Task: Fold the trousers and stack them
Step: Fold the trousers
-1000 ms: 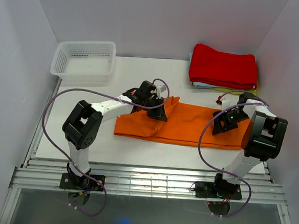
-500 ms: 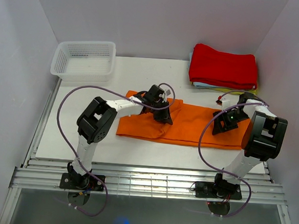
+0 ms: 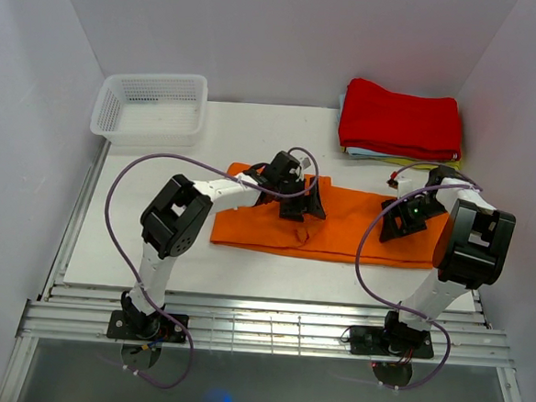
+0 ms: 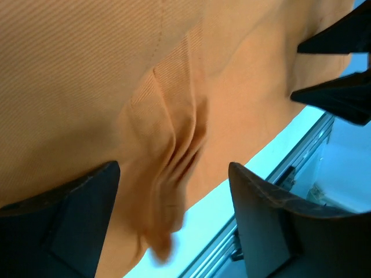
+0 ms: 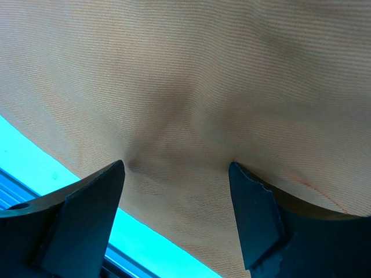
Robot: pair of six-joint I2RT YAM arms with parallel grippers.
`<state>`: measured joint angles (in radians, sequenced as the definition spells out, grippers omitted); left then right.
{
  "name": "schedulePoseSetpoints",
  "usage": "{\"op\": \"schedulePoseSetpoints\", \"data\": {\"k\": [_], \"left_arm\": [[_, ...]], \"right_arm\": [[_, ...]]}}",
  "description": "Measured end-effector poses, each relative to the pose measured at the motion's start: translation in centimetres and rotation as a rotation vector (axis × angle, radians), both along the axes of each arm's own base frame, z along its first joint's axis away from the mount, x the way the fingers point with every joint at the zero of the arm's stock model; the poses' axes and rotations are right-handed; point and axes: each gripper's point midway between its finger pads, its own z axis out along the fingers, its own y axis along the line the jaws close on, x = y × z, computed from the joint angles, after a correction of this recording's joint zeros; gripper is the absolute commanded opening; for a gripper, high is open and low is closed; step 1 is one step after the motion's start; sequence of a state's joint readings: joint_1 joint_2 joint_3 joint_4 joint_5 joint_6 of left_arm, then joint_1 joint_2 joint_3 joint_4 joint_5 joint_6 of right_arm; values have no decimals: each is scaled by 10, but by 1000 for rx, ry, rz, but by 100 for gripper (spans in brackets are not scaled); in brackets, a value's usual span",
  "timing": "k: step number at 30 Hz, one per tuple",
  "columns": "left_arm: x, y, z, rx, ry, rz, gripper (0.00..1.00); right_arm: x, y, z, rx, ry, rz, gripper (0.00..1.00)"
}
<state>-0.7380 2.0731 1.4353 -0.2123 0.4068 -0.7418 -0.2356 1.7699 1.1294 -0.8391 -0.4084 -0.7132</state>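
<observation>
On the table (image 3: 244, 273), just past the arm bases, the trousers (image 3: 348, 236) lie flat as a long orange strip running left to right. Over their middle sits the left tool (image 3: 303, 205), fingers spread wide with a loose ridge of cloth between them. Toward their right end the right tool (image 3: 401, 221) rests on the cloth, also spread wide. Beyond the trousers, a basket (image 3: 150, 108) stands far left and folded red cloth (image 3: 401, 118) far right.
</observation>
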Motion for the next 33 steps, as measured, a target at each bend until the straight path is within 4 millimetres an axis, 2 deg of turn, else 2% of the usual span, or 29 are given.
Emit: {"op": "schedulePoseSetpoints", "data": {"k": [2, 6, 8, 10, 12, 14, 16, 17, 18, 20, 22, 23, 26, 28, 30, 33], "left_arm": [[0, -1, 1, -7, -7, -9, 98], [-1, 2, 13, -20, -54, -53, 98], [-5, 12, 30, -24, -92, -73, 98], [-7, 28, 57, -40, -148, -84, 98], [1, 57, 88, -60, -211, -69, 98], [24, 101, 117, -81, -284, -17, 98], [51, 153, 132, -74, -348, 52, 98], [65, 183, 132, -57, -371, 98, 98], [72, 207, 127, -37, -373, 131, 98], [78, 259, 102, 14, -333, 203, 93], [67, 289, 69, 48, -246, 229, 90], [59, 297, 54, 55, -203, 225, 89], [38, 304, 22, 42, -101, 186, 87], [30, 304, 10, 11, -64, 156, 86], [24, 301, -1, -27, -36, 132, 85], [8, 294, -19, -100, 33, 118, 84]], "right_arm": [[0, 2, 2, 11, 0, 1, 79], [4, 13, 10, 68, -11, 3, 79], [9, 19, 17, 98, -26, 2, 79], [16, 26, 26, 128, -48, 3, 79], [21, 35, 36, 158, -71, 6, 79], [26, 46, 48, 188, -95, 19, 79], [30, 62, 58, 219, -113, 41, 79], [32, 72, 63, 233, -117, 57, 77], [34, 81, 66, 245, -125, 76, 76], [37, 107, 75, 277, -138, 128, 75], [38, 138, 84, 320, -147, 192, 73], [38, 153, 86, 340, -147, 223, 72], [35, 190, 81, 372, -121, 301, 70], [31, 203, 67, 366, -83, 329, 68], [27, 205, 49, 338, -44, 328, 66], [21, 194, 20, 275, 9, 306, 65]]}}
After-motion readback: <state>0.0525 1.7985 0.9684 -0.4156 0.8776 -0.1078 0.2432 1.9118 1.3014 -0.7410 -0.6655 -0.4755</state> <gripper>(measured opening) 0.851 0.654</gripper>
